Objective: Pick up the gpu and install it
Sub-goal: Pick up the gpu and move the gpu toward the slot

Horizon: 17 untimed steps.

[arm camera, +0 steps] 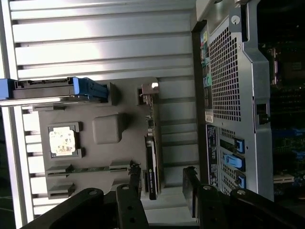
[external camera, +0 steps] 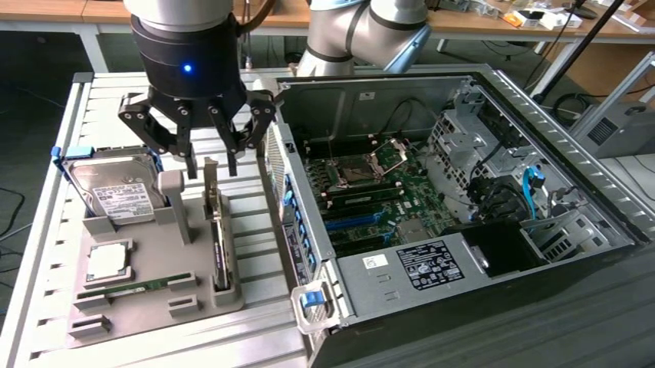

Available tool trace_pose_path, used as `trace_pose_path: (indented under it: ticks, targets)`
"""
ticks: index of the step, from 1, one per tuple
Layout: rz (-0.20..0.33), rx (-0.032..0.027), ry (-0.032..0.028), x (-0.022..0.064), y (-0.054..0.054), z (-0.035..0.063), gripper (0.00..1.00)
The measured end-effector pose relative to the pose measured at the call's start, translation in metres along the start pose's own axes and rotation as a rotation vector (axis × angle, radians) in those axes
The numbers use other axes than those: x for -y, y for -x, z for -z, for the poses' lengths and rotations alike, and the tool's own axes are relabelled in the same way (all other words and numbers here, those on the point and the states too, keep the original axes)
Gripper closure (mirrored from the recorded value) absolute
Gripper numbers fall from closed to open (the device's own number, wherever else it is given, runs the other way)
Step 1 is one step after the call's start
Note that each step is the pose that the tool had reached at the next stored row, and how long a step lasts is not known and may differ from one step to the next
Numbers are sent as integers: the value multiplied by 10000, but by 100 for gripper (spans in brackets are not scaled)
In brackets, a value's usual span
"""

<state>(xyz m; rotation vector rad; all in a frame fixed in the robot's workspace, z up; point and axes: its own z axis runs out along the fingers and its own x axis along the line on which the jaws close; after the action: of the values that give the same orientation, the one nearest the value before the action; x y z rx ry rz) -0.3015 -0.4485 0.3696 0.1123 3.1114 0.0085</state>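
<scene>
Claw (external camera: 212, 170), spread wide, over the gpu (external camera: 218, 238) standing edgewise in its grey holder (external camera: 195, 261): hazard, an off-centre descent could strike or tilt the card.

The claw (arm camera: 162, 171), fingers (arm camera: 190, 186) spread, hovers over the gpu (arm camera: 152, 160) standing in a grey holder (arm camera: 124, 102).

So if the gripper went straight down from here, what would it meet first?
Probably the gpu, standing on edge in the grey holder; the open gripper hangs above it, though depth is unclear.
</scene>
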Motion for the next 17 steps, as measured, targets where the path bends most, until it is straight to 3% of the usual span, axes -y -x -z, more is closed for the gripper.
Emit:
trace_pose_path:
  ticks: [17]
  targets:
    - [0,0,0,9,-4,-152,52]
